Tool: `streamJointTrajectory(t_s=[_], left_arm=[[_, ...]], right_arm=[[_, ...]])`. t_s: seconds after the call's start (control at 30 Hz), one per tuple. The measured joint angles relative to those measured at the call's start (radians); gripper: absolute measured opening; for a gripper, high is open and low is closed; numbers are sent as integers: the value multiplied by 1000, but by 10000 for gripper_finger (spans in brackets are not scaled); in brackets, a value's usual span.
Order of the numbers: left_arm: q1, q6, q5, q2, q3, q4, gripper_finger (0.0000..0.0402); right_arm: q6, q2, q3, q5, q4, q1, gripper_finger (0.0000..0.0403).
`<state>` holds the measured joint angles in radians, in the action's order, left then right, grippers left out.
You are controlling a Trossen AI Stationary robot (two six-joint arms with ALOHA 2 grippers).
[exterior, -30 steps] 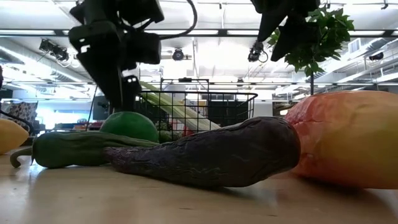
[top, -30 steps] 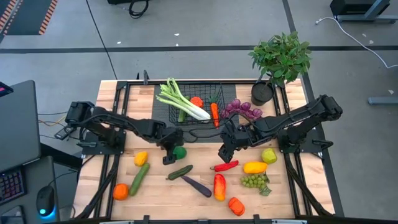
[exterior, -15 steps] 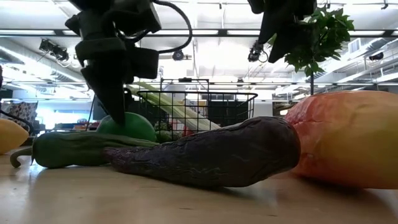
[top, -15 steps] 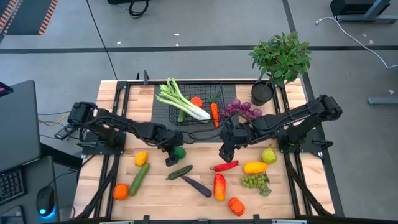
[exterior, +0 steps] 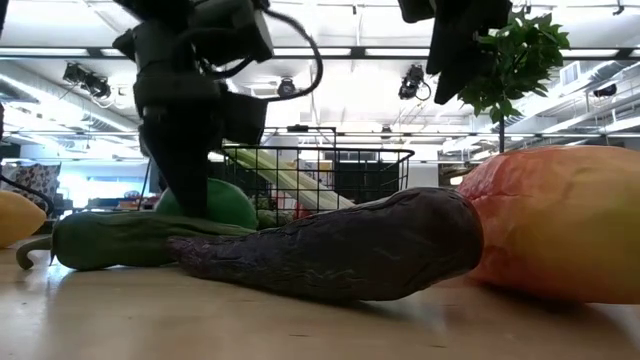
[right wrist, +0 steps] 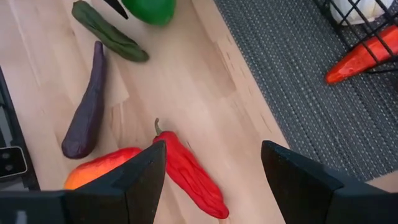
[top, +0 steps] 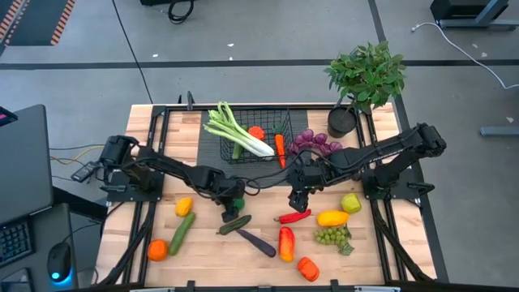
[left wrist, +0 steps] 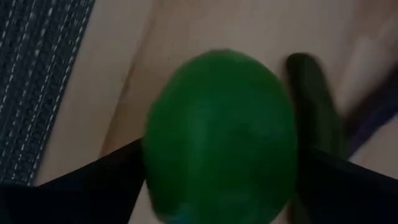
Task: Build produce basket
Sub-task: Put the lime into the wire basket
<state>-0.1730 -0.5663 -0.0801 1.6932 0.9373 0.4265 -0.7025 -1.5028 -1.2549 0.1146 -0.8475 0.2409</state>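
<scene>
The black wire basket (top: 285, 113) stands at the far middle, holding a leek (top: 235, 128), a carrot (top: 280, 146) and an orange-red fruit. More produce lies on the near half of the table. My left gripper (top: 231, 203) points down over a round green lime (left wrist: 221, 137), open, one finger on each side of it. The lime rests on the wood beside a small dark cucumber (top: 234, 225). My right gripper (right wrist: 214, 180) hangs open above a red chili pepper (right wrist: 186, 171) and holds nothing. My left gripper comes at the lime from above, slanting down. Its two fingers (left wrist: 112, 174) stand at the lime's opposite sides. I cannot tell whether they touch it. The lime sits on the table.
Purple grapes (top: 316, 142) lie right of the basket on the dark mat. An eggplant (top: 257, 242), peppers (top: 286, 243), green grapes (top: 332, 235), a long cucumber (top: 182, 233) and an orange (top: 157, 249) are spread along the near side. A potted plant (top: 365, 77) stands far right.
My left gripper has sunk and shifted a little toward the table's near edge, rolling at the wrist, so that its fingers now flank the lime. My right gripper has rolled at the wrist while staying in place above the chili.
</scene>
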Motion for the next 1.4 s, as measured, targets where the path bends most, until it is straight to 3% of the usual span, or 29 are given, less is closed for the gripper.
streamJointTrajectory(t_s=[0.3, 0.5, 0.7, 1.03, 1.4], left_arm=[[3, 18, 1, -5, 148, 91, 274], [28, 127, 21, -5, 382, 360, 281], [90, 296, 212, -6, 606, 562, 282], [347, 525, 238, -7, 685, 496, 283], [521, 560, 192, -6, 685, 350, 330]], right_arm=[[41, 0, 0, 0, -2, -1, 268], [-48, 18, 0, -11, -44, -1, 268], [-143, 90, 0, 23, -110, 0, 268], [-384, 215, 0, 173, -143, 1, 268], [-424, 204, 0, 134, -150, 1, 268]])
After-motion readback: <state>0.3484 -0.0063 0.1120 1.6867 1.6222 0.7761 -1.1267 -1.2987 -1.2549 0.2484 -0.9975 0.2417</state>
